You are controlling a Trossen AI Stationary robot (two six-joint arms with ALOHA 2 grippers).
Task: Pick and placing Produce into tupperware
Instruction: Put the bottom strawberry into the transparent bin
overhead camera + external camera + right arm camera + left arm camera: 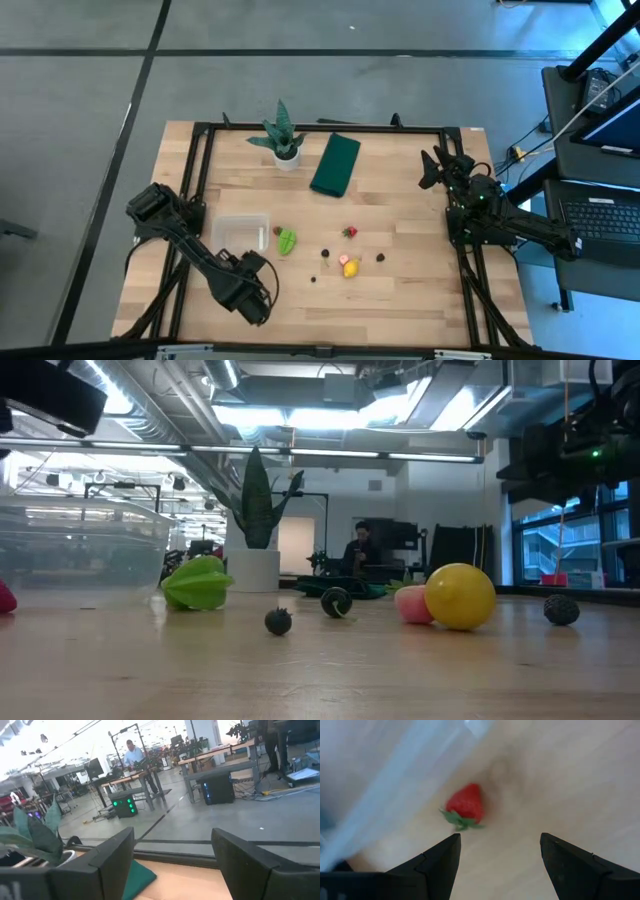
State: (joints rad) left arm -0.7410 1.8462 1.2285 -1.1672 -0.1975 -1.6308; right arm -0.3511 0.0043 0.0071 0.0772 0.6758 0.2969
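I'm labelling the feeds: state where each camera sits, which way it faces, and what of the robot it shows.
High: above the table, facing straight down; shows left arm and right arm.
Low: at table-top height, level across the yellow piece into the room; probably an arm part upper right.
Left wrist: on the left arm, facing a strawberry beside the tupperware; own open jaws.
Right wrist: faces the room beyond the table; own open jaws.
Shared: potted plant in high, low, right wrist.

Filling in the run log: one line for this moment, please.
left end effector open over strawberry beside tupperware | right end effector open, parked | tupperware empty
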